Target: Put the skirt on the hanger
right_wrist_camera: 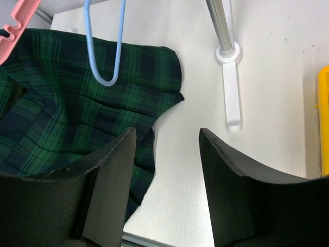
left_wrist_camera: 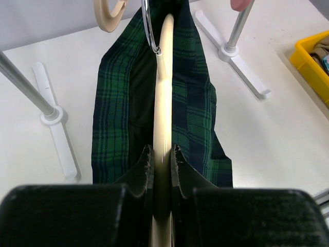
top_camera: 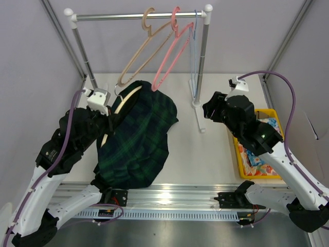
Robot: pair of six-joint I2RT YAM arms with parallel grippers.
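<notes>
White table (top_camera: 205,154) below, left gripper (left_wrist_camera: 161,152) clamps hanger (left_wrist_camera: 163,92) wearing skirt (left_wrist_camera: 198,108); right gripper (right_wrist_camera: 167,139) gapes.

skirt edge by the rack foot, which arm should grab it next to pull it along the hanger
Right, probably. The right gripper is open and empty, with the skirt just beside it; the left gripper is shut on the hanger.

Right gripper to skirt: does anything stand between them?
Nothing visible does. Only table shows between the open right gripper and the skirt edge. The rack foot lies off to the other side, and a blue hanger dangles over the skirt farther in.
</notes>
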